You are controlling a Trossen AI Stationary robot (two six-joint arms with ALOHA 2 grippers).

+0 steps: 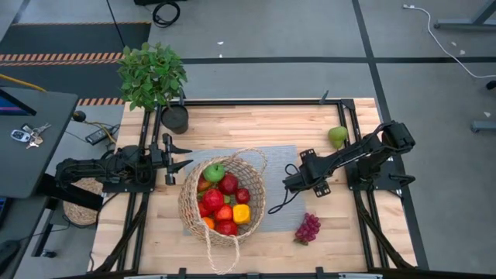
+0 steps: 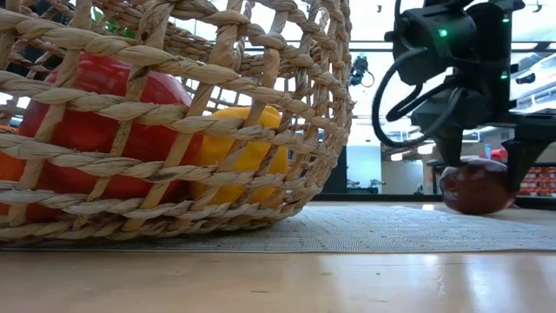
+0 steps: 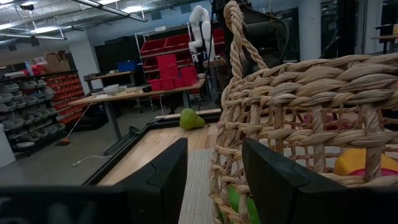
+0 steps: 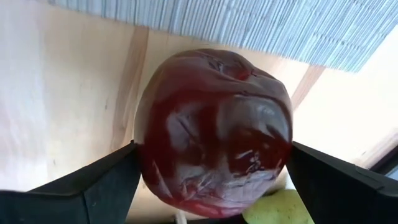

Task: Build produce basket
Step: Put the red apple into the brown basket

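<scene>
Basket is nearly full; right gripper clasps a dark red apple, probably just lifting, next carry over the rim; left gripper waits partly open

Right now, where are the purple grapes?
In the high view, the purple grapes lie on the table's right side, at the grey mat's near right corner, right of the basket and outside it.

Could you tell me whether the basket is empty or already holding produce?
Holding produce: the basket contains red apples, a green apple and a yellow pepper.
</scene>
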